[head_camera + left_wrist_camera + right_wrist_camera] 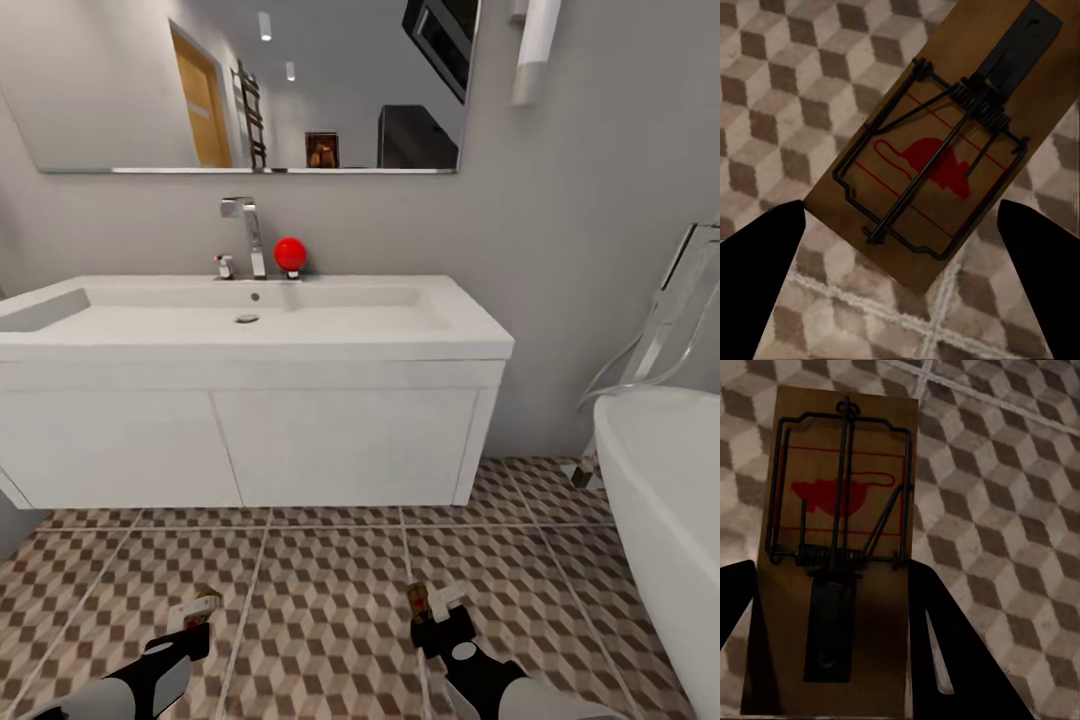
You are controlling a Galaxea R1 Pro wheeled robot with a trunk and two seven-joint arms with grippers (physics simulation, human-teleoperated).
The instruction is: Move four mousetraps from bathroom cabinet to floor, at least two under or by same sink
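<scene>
1. Bathroom floor (330,600): cube-print tiles w/ pale grout, hard and flat. A thin board should sit stable on it; likely to slide rather than tip if nudged.
2. Sink (250,330): wide white basin w/ cupboard doors, straight ahead. Open tile in front of and below it, which looks like the target zone for at least two traps.
3. Bathtub (670,500): at the right edge of the head view, close to the right arm. Judgement: mind the elbow on that side.
4. Left gripper (197,612): low over the tiles and carrying a trap; in the head view the board pokes out past the fingertips. In the left wrist view the dark fingers (761,262) meet the board at one corner and on the long edge opposite.
5. Right gripper (432,607): also low, clamped on the second trap, fingers (945,652) hard against the board's long edges near the middle, beside the spring.
6. Mousetraps, left one (945,142) and right one (840,532): small flat wooden boards w/ black wire bar, spring and a red mouse print. Judgement: light, stiff, thin. Best held by the wood edges at the bare end, away from the wire. Smooth sides may slip, so keep them level and lower them to the tile rather than drop them.
</scene>
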